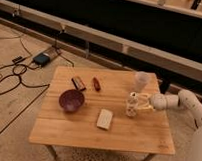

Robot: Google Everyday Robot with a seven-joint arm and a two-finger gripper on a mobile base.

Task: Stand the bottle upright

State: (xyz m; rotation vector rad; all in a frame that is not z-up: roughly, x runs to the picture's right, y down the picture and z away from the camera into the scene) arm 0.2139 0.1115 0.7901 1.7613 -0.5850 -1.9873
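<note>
The bottle [131, 105] is small and pale whitish-beige. It stands about upright on the right part of the wooden table [73, 129], just in front of the clear cup [141, 80]. My gripper [136, 104] reaches in from the right on a white arm [181, 102]. Its pale fingers sit beside the bottle and are closed, but not around it. The bottle's right side is partly hidden by the fingers.
A dark purple bowl [72, 100] sits at the left middle of the table. A dark flat object [78, 83] and a small dark-red elongated object [96, 84] lie behind it. A pale packet [105, 119] lies near the front. Cables [14, 72] run across the floor at left.
</note>
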